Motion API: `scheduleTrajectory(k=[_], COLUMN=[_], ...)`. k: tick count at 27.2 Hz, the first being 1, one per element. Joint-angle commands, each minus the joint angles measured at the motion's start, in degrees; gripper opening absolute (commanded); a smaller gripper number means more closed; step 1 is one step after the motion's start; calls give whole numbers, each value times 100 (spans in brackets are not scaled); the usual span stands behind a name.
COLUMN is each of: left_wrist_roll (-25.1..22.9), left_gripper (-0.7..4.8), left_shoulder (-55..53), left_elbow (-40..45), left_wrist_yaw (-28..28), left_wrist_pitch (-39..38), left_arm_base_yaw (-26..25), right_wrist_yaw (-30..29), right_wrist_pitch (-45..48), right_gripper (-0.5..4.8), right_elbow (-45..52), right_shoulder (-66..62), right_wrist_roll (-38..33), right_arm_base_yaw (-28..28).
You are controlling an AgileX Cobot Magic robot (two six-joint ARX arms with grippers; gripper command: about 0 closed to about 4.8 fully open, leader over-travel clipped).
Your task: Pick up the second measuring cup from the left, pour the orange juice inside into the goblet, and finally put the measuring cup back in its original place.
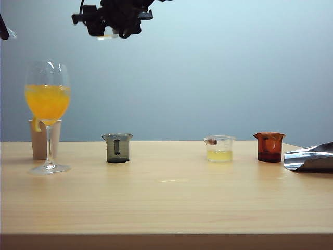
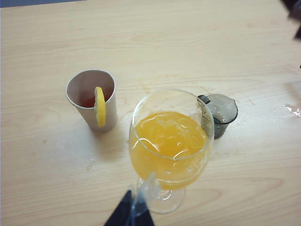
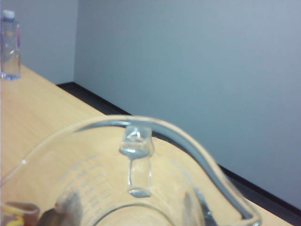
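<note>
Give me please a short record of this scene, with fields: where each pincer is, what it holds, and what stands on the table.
right pincer: high above the table, closed on the clear cup
clear cup: in the air, looks empty
goblet: upright at the table's left, holding orange juice
left pincer: raised above the goblet; closed and empty
others on table: paper cup with lemon slice, grey cup, cup of pale yellow liquid, brown cup
</note>
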State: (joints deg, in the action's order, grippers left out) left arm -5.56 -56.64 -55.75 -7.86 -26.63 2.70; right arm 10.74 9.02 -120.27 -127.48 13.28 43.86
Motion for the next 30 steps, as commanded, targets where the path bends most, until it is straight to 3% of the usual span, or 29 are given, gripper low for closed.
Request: scheduleTrajectory(k=[1,3,8,14,17,20,24,30], left_wrist_roll=[0,0,0,0,0,0,0,0], left_gripper=[-4,-4,-4,-4,-4,-4,-4,-4], left_shoulder=[9,11,11,9,11,9,9,9], left_elbow=[-31,-31,-31,-28,-31,-31,-28,-31], left_wrist_yaw=[13,13,13,15,13,13,15,13], left_wrist_pitch=[55,52,55,52,48,52,52,52], left_arm_base_yaw=[2,2,2,2,2,2,2,2], right_wrist_yaw=[210,249,640,579,586,581,610,627], right_wrist_pitch=[138,542,1143,1300,2059,2804,3440,3447], right_gripper=[222,221,221,220,220,220,220,220], right_elbow=[328,1091,2754,4044,4625,4957,4839,4559], right_shoulder=[304,649,1322,1517,1316,1043,354,-205], right_wrist_roll=[-590,-1139,-1250,-1867,-2277,-2603,-2406,-2052], right_arm_base_yaw=[-131,-299,-470,-586,-584,-592,-590,-717])
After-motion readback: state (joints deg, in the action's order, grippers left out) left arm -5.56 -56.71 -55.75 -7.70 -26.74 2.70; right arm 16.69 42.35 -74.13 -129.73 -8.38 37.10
